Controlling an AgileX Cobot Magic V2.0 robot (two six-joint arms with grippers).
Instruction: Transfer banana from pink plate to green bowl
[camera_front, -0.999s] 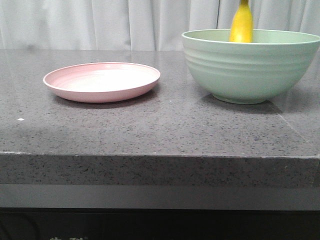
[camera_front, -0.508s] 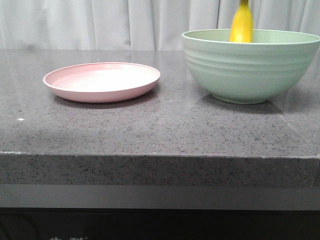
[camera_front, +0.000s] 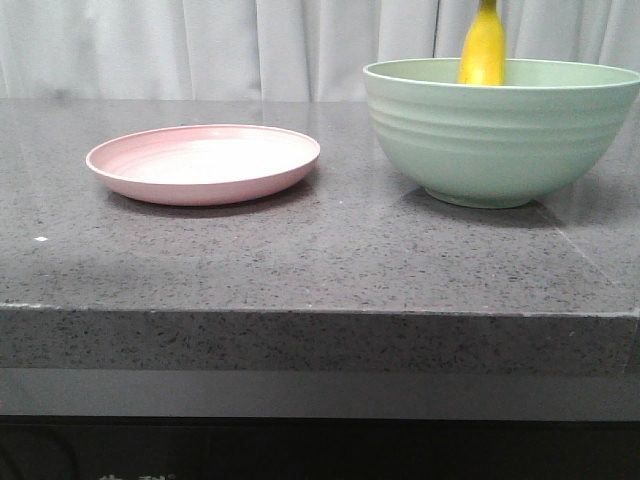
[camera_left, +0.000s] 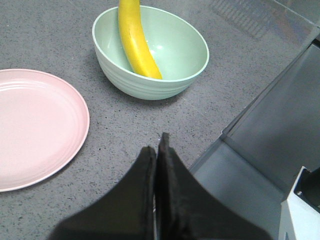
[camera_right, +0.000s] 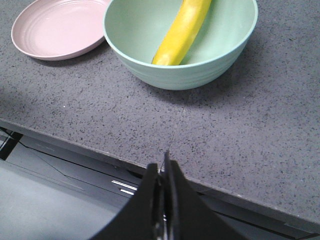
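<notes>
Both grippers were pinched shut on nothing: left gripper and right gripper each sat well apart from the green bowl. The banana leaned inside it, long axis sloping up over the rim (transfer looked done). Pink plate bare.

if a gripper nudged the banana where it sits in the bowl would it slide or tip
Probably it would slide. The banana leans with its lower end in the bowl and its upper end past the rim, so a nudge could swing it along the smooth wall. Its curve likely lets it rock. The bowl looks wide and deep, so it would probably stay put.
</notes>
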